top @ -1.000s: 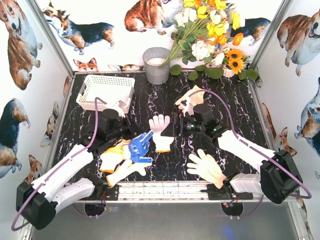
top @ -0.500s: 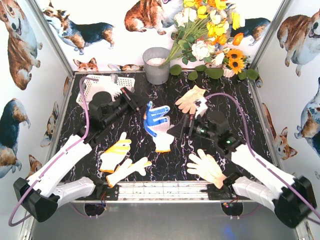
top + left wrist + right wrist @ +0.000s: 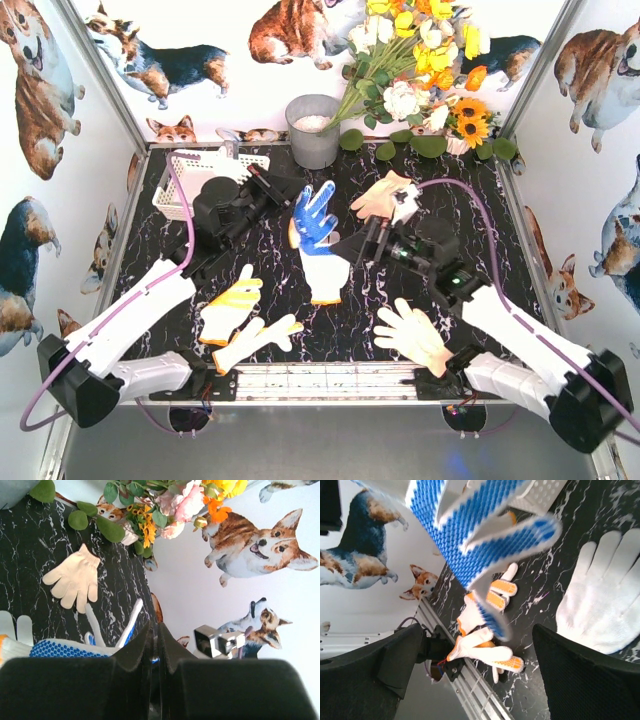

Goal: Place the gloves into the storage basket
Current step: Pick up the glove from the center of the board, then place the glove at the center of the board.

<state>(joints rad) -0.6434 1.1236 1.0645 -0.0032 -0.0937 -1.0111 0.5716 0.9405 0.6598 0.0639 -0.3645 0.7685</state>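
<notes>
storage basket (image 3: 168, 198): far-left corner of the table, beside the left arm.
left gripper (image 3: 284, 191): clenched on the blue-patterned glove (image 3: 316, 216), holding it off the table.
right gripper (image 3: 366, 243): fingers spread wide, holding nothing, just beside the raised glove.
white glove (image 3: 328, 274): flat on the table below the blue-patterned glove.

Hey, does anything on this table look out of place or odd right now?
Only the blue glove: it hangs in mid-air over the table, pinched by the shut left gripper, short of the storage basket. The other gloves lie scattered flat. Nothing looks spilled or damaged.
</notes>
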